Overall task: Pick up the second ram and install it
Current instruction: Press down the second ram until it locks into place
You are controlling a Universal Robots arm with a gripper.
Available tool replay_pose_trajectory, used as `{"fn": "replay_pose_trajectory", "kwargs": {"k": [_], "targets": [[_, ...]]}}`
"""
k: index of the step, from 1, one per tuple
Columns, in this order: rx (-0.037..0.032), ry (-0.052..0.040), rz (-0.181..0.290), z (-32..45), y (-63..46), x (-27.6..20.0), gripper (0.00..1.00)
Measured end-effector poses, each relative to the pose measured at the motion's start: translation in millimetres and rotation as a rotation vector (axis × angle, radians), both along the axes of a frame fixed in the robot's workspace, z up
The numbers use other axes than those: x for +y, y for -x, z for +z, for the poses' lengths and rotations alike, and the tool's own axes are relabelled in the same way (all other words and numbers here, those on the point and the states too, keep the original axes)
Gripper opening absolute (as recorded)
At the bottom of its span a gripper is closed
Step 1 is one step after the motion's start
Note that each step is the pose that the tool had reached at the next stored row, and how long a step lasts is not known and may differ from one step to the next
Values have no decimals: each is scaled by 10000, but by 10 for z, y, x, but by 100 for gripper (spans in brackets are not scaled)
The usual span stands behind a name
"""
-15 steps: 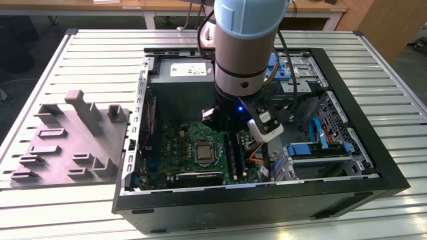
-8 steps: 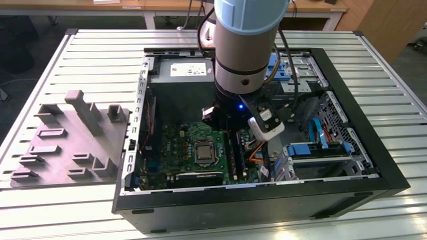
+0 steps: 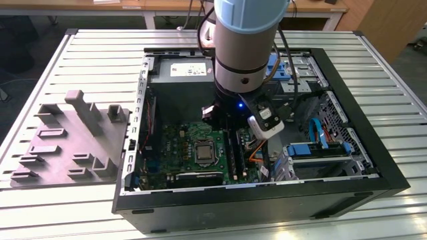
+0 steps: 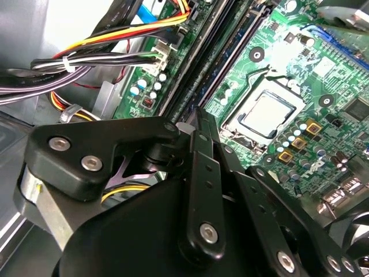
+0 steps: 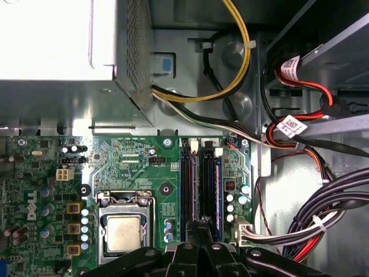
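The second ram point(image 5: 218, 190) is a thin blue stick seen edge-on, standing in a black memory slot on the green motherboard point(image 5: 132, 158). In the second wrist view its blue edge point(image 4: 226, 75) runs straight up to my fingertips. My gripper point(image 5: 199, 226) is low inside the computer case, over the middle of the slots, its fingers drawn together with no gap showing. In the second wrist view the gripper point(image 4: 198, 115) ends in one narrow tip at the stick's top edge. The tip does not pinch the stick; whether it rests on it is hidden.
The silver processor point(image 5: 124, 234) sits in its socket beside the slots. The grey power-supply box point(image 5: 57, 40) is at the case's far end. Cable bundles point(image 5: 334, 208) hang on the slots' other side. A grey parts fixture point(image 3: 67, 140) lies at the exterior view's left, outside the black case point(image 3: 127, 200).
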State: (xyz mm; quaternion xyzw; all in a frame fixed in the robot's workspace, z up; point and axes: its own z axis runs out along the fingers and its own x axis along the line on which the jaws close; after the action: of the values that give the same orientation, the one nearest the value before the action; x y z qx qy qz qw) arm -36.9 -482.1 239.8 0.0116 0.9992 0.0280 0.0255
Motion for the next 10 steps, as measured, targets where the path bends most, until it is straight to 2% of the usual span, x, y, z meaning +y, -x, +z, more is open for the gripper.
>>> {"fn": "replay_pose_trajectory", "kwargs": {"k": [10], "targets": [[0, 0, 1, 0, 0, 19, 10]]}}
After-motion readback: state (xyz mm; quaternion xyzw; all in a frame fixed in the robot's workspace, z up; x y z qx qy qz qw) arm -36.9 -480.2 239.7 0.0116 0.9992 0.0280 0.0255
